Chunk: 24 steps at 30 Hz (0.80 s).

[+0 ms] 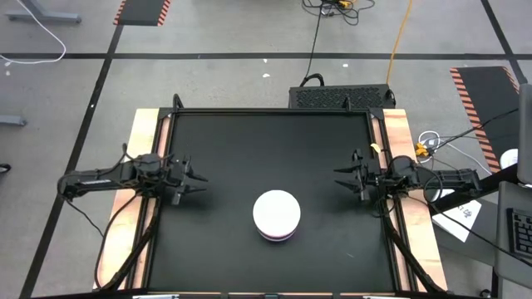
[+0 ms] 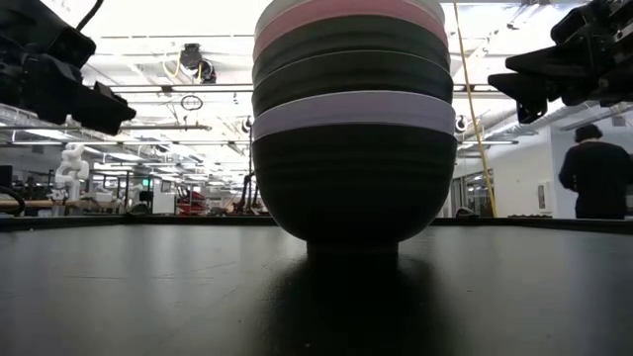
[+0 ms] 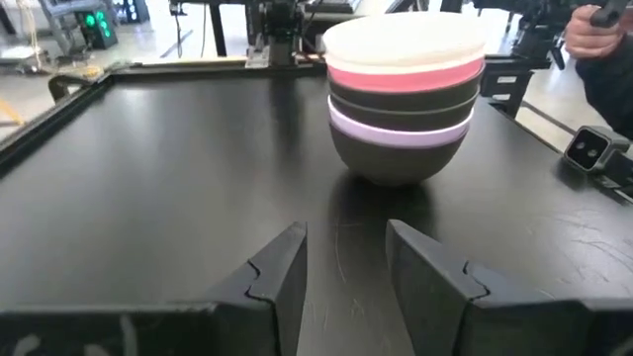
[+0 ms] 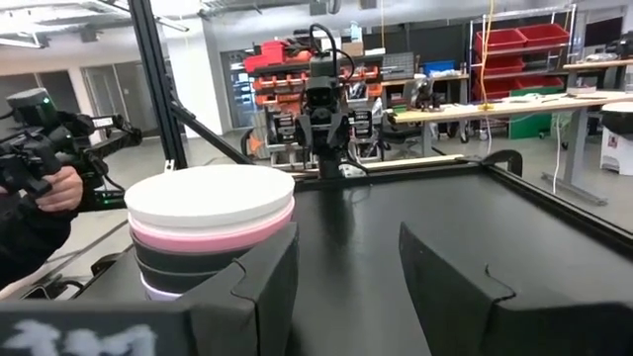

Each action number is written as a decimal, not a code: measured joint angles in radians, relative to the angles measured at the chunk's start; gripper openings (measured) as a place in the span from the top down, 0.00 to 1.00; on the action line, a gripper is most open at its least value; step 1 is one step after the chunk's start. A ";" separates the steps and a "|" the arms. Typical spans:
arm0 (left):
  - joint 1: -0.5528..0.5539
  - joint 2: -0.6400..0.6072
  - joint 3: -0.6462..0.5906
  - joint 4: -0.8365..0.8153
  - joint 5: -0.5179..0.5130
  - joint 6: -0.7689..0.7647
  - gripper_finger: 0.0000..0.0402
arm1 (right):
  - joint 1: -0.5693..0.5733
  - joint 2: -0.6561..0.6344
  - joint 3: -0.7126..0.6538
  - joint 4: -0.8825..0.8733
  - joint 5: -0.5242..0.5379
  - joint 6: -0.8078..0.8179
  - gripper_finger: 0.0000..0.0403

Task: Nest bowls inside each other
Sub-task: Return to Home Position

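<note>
Roughly between both grippers (image 1: 202, 179) (image 1: 338, 179): stacked bowls (image 1: 276, 214)

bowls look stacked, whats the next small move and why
Probably no more grasping, just retract to rest: the stack stands nested, white bowl on top, and the left tool and right tool hang open and empty on either side, clear of it.

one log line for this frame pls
state: nesting done | bowl stack: one pile, white top, black base, free-standing between arms | left gripper: open, empty, left side | right gripper: open, empty, right side
</note>
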 joint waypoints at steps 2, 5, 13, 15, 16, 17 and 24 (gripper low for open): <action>0.000 0.014 0.000 0.000 -0.011 -0.010 0.65 | 0.000 0.000 0.000 0.007 0.024 0.005 0.58; 0.000 0.038 0.000 0.000 -0.036 -0.008 0.65 | -0.001 0.000 0.000 0.015 0.079 0.002 0.58; 0.000 0.040 0.000 0.010 -0.034 0.035 0.65 | -0.002 0.000 0.000 0.007 0.164 -0.073 0.58; 0.000 0.040 -0.004 0.035 -0.027 0.051 0.65 | -0.007 0.000 0.000 0.007 0.175 -0.096 0.58; 0.000 0.040 -0.007 0.051 -0.014 0.065 0.65 | -0.014 0.000 0.000 0.008 0.182 -0.098 0.58; 0.000 0.040 -0.011 0.069 0.008 0.083 0.65 | -0.023 0.000 0.000 0.013 0.183 -0.098 0.58; 0.000 0.072 -0.066 0.278 0.079 0.126 0.65 | -0.092 0.000 0.000 0.069 0.116 -0.093 0.58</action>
